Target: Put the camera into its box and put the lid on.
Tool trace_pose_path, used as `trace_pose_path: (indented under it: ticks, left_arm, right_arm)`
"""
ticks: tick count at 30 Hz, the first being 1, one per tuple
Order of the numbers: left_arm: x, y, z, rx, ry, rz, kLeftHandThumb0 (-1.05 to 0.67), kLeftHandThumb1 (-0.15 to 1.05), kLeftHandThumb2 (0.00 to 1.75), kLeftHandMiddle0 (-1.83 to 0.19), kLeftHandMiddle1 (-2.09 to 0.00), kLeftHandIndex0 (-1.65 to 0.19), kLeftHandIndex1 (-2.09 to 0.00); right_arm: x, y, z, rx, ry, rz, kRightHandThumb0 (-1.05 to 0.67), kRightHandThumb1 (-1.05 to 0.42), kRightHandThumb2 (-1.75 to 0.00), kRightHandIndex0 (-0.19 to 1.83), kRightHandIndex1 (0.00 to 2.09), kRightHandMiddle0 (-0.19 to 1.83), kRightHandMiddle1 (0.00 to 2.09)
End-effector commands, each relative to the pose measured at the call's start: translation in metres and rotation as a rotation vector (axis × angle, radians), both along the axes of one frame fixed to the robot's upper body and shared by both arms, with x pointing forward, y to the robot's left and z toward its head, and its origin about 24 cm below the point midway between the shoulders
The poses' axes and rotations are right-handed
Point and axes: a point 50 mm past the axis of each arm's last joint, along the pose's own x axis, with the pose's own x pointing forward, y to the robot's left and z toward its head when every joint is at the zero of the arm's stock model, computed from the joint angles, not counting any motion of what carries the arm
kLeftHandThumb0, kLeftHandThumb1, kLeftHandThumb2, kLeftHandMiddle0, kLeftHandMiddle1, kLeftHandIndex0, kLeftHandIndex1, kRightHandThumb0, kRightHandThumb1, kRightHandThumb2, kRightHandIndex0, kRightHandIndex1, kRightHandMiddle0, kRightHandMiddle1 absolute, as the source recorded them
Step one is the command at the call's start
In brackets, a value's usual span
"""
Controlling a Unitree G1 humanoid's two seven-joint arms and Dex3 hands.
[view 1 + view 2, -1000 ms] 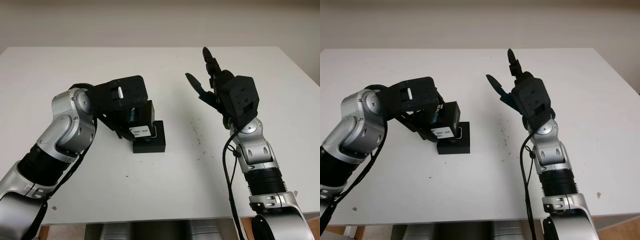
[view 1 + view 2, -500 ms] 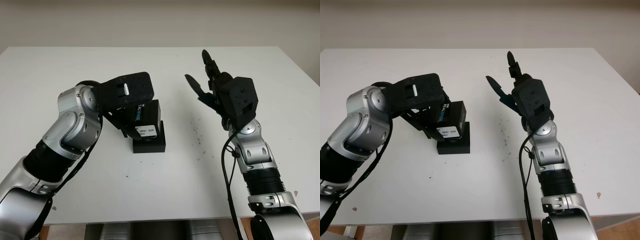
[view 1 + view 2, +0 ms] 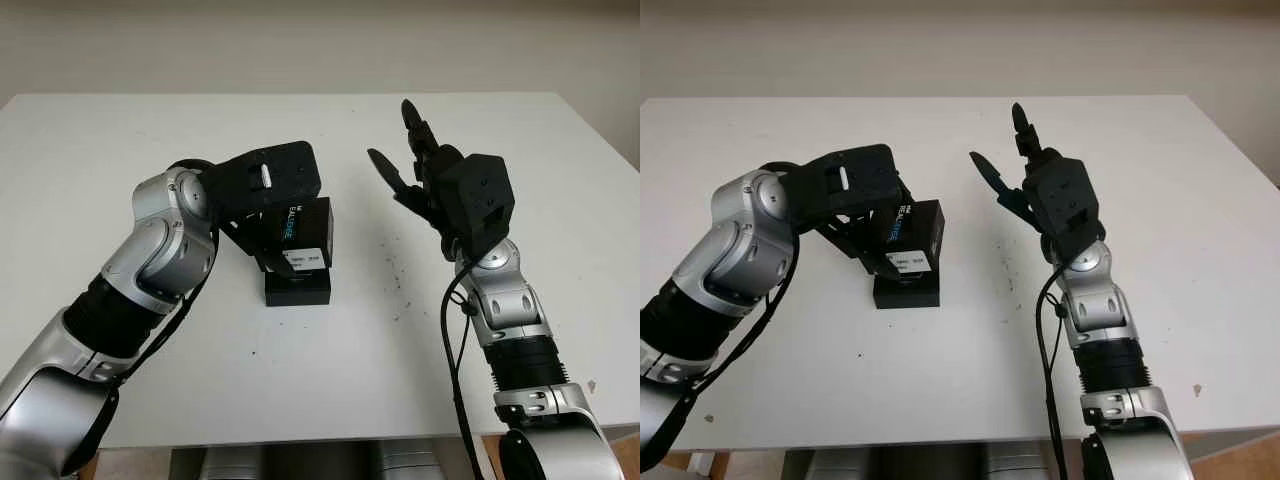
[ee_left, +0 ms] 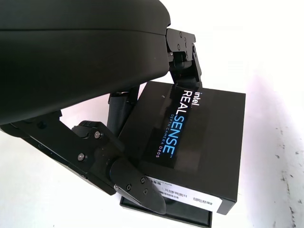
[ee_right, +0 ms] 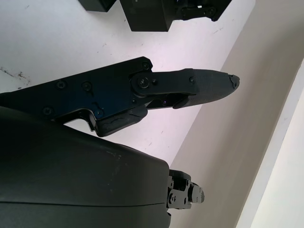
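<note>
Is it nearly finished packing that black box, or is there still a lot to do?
Nearly finished, I'd guess. The left hand grips the lid and holds it tilted just above the box base, not seated. The right hand is open, raised above the table. I can't see whether the camera is inside. Left: lower the lid squarely and let go.

You can read "intel REALSENSE" in white and blue, with "DEPTH CAMERA D405" beneath, on the black lid [image 4: 194,137]; its white barcode sticker [image 4: 183,195] stays illegible.

Bright, even overhead light; soft faint shadows on the white table [image 3: 330,390], sharp focus throughout.
</note>
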Motion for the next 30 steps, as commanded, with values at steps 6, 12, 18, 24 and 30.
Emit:
trace_pose_path:
  ticks: [6, 12, 18, 24, 30]
  left_arm:
    - [0.0, -0.002, 0.006, 0.003, -0.027, -0.004, -0.23, 1.05, 0.24, -0.31, -1.98, -0.28, -1.89]
    - [0.0, 0.002, 0.005, 0.024, -0.007, 0.014, -0.23, 1.05, 0.23, -0.24, -1.87, -0.17, -1.8]
    - [-0.001, 0.006, 0.003, 0.021, 0.009, 0.032, -0.23, 1.05, 0.21, -0.28, -1.85, -0.11, -1.84]
    - [-0.002, 0.007, 0.001, 0.039, 0.019, 0.045, -0.25, 1.05, 0.21, -0.29, -1.78, -0.16, -1.8]
    - [-0.006, 0.009, 0.001, 0.03, 0.031, 0.063, -0.25, 1.05, 0.21, -0.24, -1.78, -0.12, -1.76]
  right_arm:
    - [0.001, 0.001, 0.007, -0.003, -0.032, 0.003, -0.77, -1.05, -0.33, -0.19, 0.02, -0.12, 0.05]
    - [0.002, 0.001, 0.006, 0.012, -0.029, 0.006, -0.76, -1.05, -0.32, -0.19, 0.02, -0.12, 0.05]
    - [0.003, 0.002, 0.005, 0.013, -0.033, 0.015, -0.77, -1.05, -0.33, -0.19, 0.0, -0.13, 0.05]
    - [0.004, 0.004, 0.006, 0.023, -0.029, 0.017, -0.77, -1.05, -0.33, -0.19, 0.0, -0.14, 0.05]
    - [0.004, 0.005, 0.006, 0.033, -0.03, 0.024, -0.77, -1.05, -0.32, -0.19, 0.0, -0.14, 0.05]
